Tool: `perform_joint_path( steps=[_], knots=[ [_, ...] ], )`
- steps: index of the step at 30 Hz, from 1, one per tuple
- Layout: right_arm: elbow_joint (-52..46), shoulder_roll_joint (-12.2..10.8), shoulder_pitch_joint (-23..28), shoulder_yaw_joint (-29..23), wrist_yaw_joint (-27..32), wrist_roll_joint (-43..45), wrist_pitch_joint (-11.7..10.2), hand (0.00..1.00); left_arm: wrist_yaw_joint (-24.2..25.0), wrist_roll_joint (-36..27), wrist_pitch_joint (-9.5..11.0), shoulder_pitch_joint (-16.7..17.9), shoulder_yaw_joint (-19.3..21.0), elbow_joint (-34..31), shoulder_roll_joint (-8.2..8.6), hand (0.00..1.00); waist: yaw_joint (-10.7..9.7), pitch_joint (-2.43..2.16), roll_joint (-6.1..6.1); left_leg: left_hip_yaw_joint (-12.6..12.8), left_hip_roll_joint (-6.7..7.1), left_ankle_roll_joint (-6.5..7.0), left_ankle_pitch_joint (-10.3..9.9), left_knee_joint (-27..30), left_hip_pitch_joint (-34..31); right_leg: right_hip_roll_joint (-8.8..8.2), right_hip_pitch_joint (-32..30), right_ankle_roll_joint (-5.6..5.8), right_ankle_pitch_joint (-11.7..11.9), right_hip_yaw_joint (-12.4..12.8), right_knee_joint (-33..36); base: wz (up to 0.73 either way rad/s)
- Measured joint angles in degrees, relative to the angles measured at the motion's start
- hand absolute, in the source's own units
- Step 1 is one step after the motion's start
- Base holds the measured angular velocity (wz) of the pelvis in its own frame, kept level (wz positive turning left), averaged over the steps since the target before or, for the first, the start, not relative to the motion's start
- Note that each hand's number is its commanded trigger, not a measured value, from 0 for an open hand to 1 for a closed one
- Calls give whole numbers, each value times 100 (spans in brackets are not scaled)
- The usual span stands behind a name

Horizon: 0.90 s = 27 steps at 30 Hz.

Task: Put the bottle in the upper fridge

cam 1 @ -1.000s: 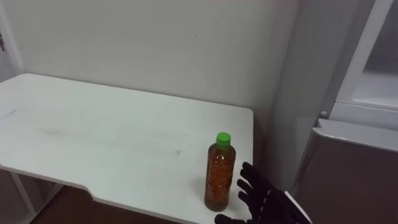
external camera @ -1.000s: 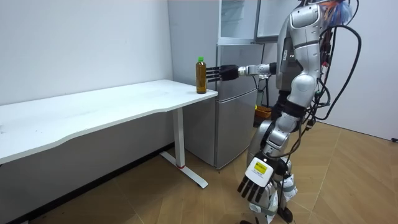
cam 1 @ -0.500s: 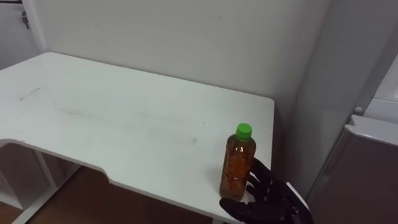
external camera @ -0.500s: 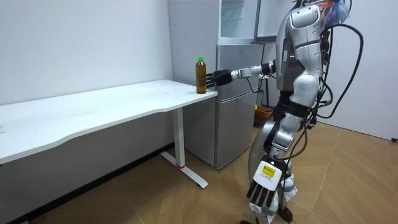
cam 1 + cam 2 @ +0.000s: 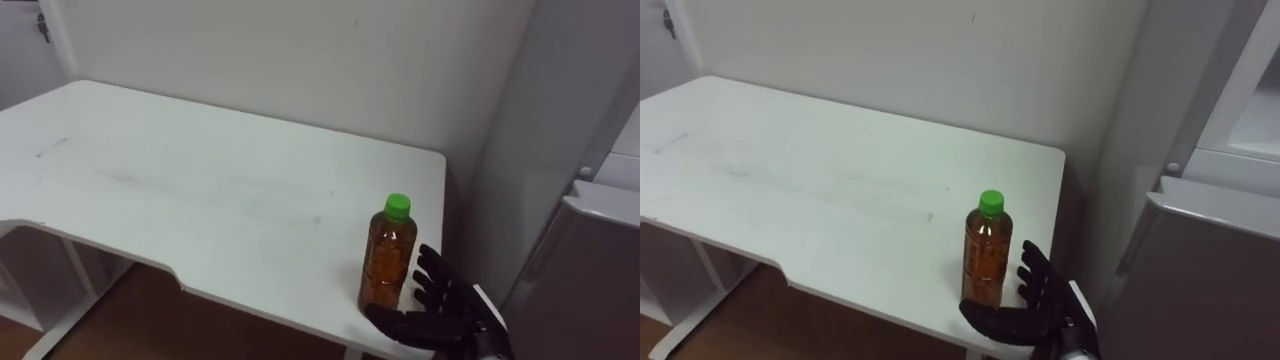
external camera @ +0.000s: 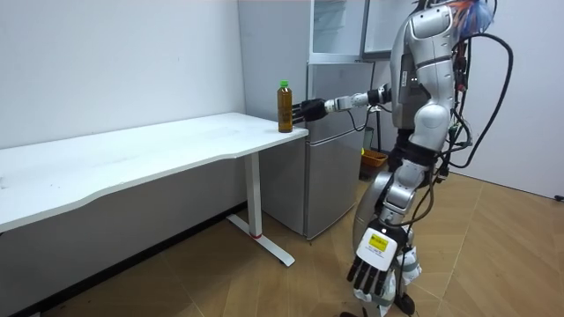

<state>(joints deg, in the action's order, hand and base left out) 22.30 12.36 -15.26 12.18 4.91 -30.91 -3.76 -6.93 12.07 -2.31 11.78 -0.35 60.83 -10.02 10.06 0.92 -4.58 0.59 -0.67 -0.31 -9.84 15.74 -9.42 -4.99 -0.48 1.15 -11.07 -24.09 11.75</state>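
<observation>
one bottle (image 5: 387, 255), amber with a green cap, stands upright on the white table (image 5: 200, 190), close to its near right corner. your right hand (image 5: 440, 315) is just beside it on the right, fingers spread and straight. the thumb reaches across in front of the bottle's base and the fingertips (image 5: 428, 262) sit level with its lower half. nothing is curled round the bottle, and you can't tell from these views whether the hand touches it.

in the room view you stand in front of the fridge (image 6: 335, 141), at the end of the table, with the right arm stretched out level toward the bottle. the fridge's upper compartment is open. your left hand (image 6: 374, 261) hangs low beside your leg, fingers loose and pointing down, holding nothing.
</observation>
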Motion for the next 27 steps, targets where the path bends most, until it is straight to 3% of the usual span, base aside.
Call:
perform_joint_path(
  steps=[6,8,10,27],
  knots=[
    [2,45,-124,-9,245,12,0,0,92,-4,-21,12,-244,-58,10,0,-10,-11,170,-82,7,4,12,127,-221,-9,-192,-5,5,-34,108,5],
    [10,55,-265,-8,351,177,-7,0,96,-4,-23,-36,-409,-63,5,0,-34,19,313,-109,11,20,24,208,-371,-27,-310,-16,12,-73,175,6],
    [75,53,-311,5,447,225,-7,0,95,-17,-25,-46,-452,-71,1,0,-11,18,352,-97,19,30,53,192,-413,-55,-382,-16,9,-75,231,2],
    [452,66,-683,6,613,225,-46,0,110,-8,-141,-15,-553,-69,27,0,150,20,246,-82,52,53,94,194,-455,-100,-463,-7,-34,-58,301,0]
  ],
)
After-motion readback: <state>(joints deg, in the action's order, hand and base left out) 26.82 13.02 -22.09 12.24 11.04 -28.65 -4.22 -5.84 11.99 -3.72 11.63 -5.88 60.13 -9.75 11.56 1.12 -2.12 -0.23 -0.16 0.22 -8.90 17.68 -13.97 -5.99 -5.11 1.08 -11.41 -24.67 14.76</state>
